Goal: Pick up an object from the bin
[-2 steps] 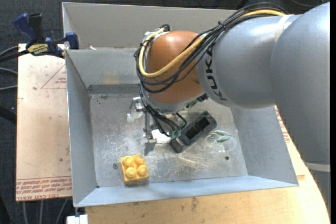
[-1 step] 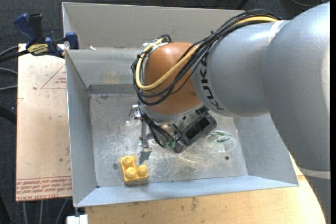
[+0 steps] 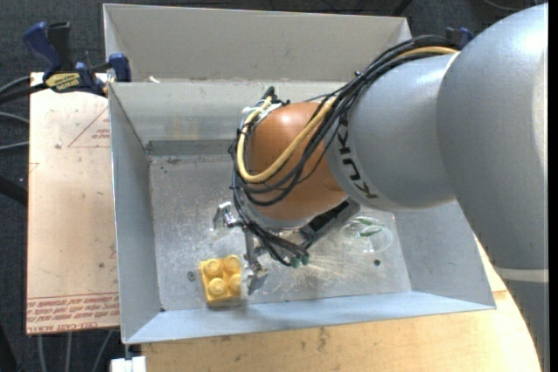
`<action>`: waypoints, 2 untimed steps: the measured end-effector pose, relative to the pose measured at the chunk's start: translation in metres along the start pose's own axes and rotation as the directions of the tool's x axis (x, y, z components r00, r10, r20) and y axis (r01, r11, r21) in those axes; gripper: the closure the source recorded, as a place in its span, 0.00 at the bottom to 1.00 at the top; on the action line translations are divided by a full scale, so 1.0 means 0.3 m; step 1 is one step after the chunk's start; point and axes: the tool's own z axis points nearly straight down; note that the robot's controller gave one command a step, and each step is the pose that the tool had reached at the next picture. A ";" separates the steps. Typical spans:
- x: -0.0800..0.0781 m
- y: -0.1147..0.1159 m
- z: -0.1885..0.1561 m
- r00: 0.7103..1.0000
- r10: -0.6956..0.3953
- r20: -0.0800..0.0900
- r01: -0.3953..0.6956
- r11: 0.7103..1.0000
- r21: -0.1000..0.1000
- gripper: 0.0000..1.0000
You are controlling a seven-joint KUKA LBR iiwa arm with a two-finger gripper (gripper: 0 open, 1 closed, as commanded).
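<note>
A yellow studded toy brick (image 3: 221,280) lies on the bin floor near the front left corner. My gripper (image 3: 256,273) hangs under the arm's orange cover, low over the floor. It is just to the right of the brick and looks very close to its right side. The cover hides most of the gripper. A small clear thing with green marks (image 3: 366,231) lies on the floor to the right, partly under the arm.
The arm's thick grey link and the orange cover with its cables cover the middle and right of the bin. The bin's sloping front wall rises close in front of the brick. Bare scuffed floor lies to the left and back.
</note>
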 end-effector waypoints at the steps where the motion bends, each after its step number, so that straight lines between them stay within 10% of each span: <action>1: 0.043 -0.023 0.091 1.000 -0.017 0.022 0.017 1.000 0.002 0.00; 2: 0.000 0.089 0.094 0.953 -0.304 0.001 0.304 0.953 0.022 1.00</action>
